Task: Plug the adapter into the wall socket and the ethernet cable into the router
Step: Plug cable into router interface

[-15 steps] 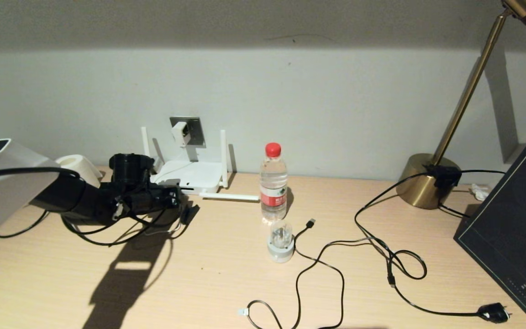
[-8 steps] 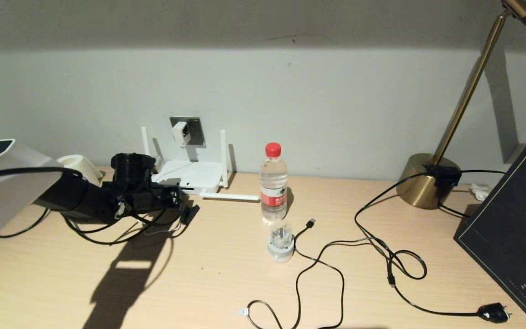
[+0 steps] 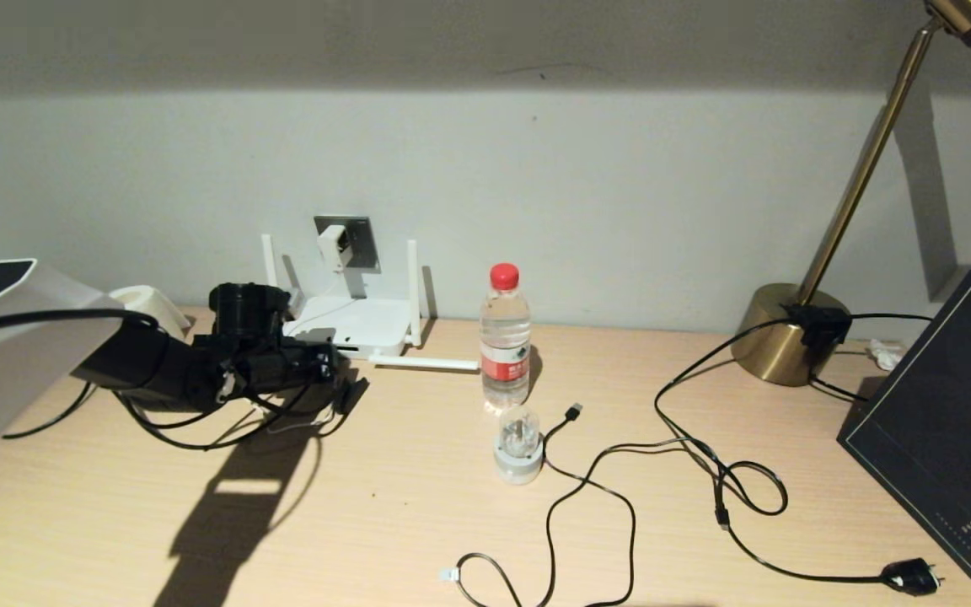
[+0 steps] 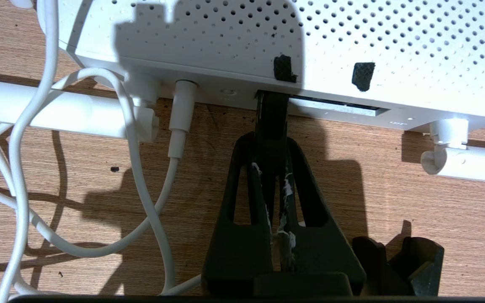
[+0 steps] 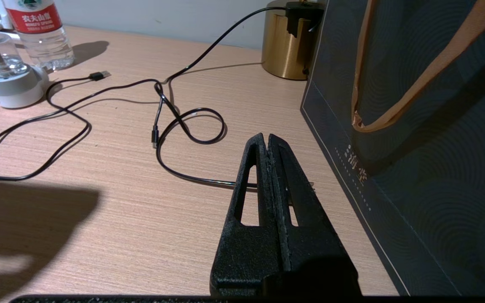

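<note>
The white router (image 3: 355, 324) lies flat against the wall below the grey wall socket (image 3: 349, 242). The white adapter (image 3: 332, 246) sits in the socket. Its thin white cord (image 4: 175, 143) runs into the router's edge (image 4: 234, 90). My left gripper (image 3: 329, 369) (image 4: 270, 145) is shut on the black connector of the ethernet cable (image 4: 271, 120). The connector's tip meets a dark port on that edge; how deep it sits is hidden. The cable's black loops (image 3: 199, 430) trail under the arm. My right gripper (image 5: 266, 138) hovers shut and empty over the table beside a dark bag.
A water bottle (image 3: 504, 337) stands right of the router, with a round white-and-clear plug (image 3: 518, 445) in front of it. A black USB cable (image 3: 574, 411) and the lamp cord (image 3: 911, 577) sprawl across the middle. The brass lamp base (image 3: 785, 333) and the dark bag (image 3: 949, 421) fill the right.
My left arm has edged to the right, towards the router's front edge, with the connector still in its grip. Nothing else has moved.
</note>
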Controlling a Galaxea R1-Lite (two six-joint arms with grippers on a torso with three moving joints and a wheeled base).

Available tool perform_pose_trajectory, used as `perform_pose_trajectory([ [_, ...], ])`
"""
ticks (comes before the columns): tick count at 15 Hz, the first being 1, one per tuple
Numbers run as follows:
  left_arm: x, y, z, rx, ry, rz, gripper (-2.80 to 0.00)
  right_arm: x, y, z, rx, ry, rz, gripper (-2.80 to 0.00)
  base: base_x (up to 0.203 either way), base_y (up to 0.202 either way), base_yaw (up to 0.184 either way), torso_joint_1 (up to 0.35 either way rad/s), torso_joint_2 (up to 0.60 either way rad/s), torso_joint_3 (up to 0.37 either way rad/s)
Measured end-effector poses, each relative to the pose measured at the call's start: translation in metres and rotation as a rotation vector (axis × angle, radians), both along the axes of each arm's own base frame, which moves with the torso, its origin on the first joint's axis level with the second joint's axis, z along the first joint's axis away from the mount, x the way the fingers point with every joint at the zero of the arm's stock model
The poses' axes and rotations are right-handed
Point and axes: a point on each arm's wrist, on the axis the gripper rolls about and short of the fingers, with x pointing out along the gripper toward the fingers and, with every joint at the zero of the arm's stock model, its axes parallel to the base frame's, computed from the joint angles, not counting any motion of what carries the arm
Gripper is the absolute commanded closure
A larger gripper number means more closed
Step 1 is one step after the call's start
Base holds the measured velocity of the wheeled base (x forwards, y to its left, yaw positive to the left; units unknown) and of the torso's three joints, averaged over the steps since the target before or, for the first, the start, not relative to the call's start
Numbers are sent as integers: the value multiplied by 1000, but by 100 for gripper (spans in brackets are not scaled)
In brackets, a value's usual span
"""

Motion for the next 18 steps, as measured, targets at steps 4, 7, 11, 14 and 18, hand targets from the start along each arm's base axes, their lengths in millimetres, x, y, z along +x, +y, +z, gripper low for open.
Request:
perform_pose_trajectory([
  [4,4,0,0,0,-3,0,0,0,0,0,0,0,0,0,0,0,0,0,0,0],
  [7,6,0,-1,-1,-8,1,0,0,0,0,0,0,0,0,0,0,0,0,0,0],
  [11,10,0,-2,-1,-15,1,0,0,0,0,0,0,0,0,0,0,0,0,0,0],
  [14,12,0,-2,-2,-21,0,0,0,0,0,0,0,0,0,0,0,0,0,0,0],
  [18,11,-1,-4,-3,-22,1,0,0,0,0,0,0,0,0,0,0,0,0,0,0],
])
